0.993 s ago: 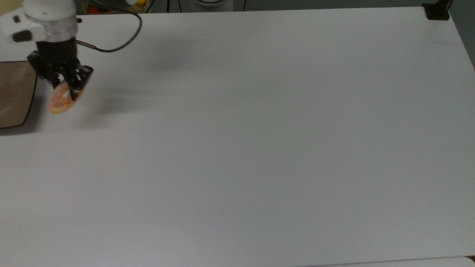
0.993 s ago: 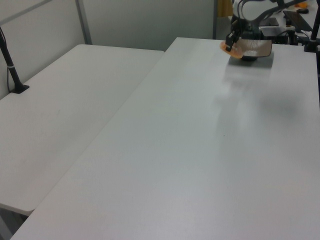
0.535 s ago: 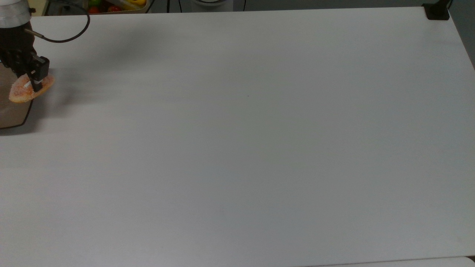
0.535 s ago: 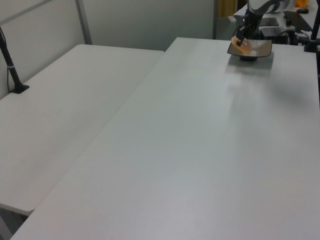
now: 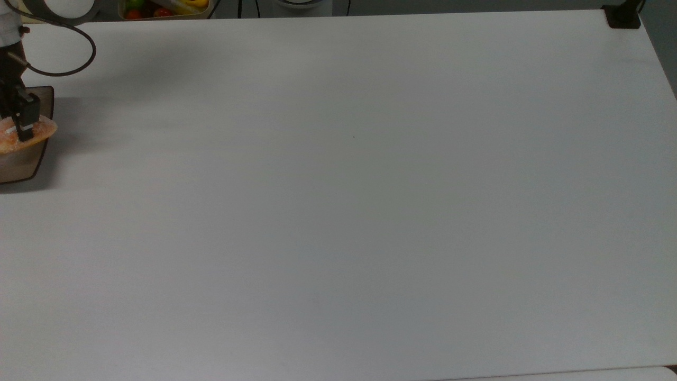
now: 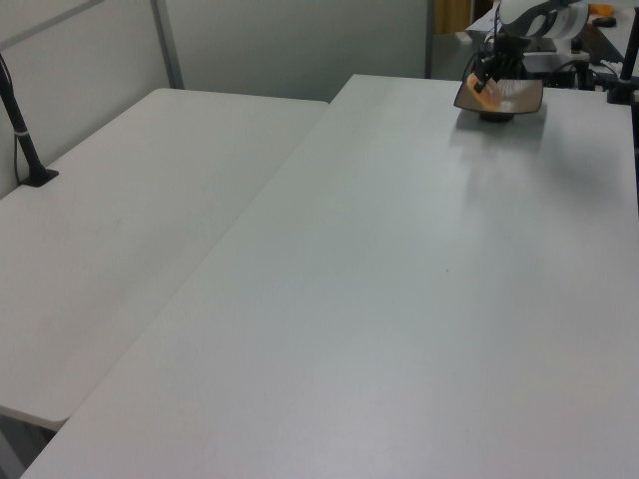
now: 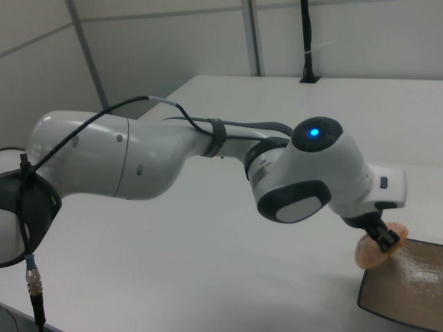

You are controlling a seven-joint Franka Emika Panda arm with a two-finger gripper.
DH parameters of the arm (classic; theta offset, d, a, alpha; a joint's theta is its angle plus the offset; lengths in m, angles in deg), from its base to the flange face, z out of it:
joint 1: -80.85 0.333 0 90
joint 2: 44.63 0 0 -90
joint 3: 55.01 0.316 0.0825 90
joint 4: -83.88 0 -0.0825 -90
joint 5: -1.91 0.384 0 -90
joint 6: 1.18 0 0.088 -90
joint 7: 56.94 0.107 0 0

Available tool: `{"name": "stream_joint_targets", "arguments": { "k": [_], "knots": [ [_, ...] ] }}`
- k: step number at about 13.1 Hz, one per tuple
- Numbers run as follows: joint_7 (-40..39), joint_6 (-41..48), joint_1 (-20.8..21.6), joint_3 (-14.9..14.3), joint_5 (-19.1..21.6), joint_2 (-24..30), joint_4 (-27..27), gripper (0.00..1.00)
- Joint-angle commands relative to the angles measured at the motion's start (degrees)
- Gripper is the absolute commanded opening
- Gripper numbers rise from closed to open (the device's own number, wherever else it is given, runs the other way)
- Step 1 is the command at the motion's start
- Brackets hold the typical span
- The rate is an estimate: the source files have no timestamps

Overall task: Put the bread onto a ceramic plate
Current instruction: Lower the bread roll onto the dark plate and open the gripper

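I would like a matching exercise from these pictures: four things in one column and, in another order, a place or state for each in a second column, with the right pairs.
Things:
1. bread
2. plate
3. gripper
4. clamp

Places or states:
A. black, at the table's far corner, on the top view's right
B. shut on the roll
C. taupe-brown, lying at the top view's left edge
D. orange, sugary, held over the plate's rim

Pairs: 1-D, 2-C, 3-B, 4-A
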State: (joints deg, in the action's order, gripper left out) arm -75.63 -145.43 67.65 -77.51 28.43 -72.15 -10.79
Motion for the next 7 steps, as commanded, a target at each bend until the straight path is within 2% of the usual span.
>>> {"name": "stream_joint_targets", "arguments": {
  "k": [1,3,4,5,6,7],
  "knots": [
    [-0.9,-2.6,-0.8,0.2,1.9,-1.9,0.9,0.40],
    [-0.9,-2.6,-1.0,0.2,2.0,-2.0,0.9,0.48],
    [-0.9,-2.6,-1.0,0.2,2.0,-2.0,0.9,0.60],
    [-0.9,-2.6,-1.0,0.2,2.0,-2.0,0.9,0.84],
    [-1.0,-2.7,-1.0,0.1,1.8,-2.0,0.9,1.00],
    [-1.0,-2.7,-1.0,0.1,1.9,-2.0,0.9,1.00]
  ]
}}
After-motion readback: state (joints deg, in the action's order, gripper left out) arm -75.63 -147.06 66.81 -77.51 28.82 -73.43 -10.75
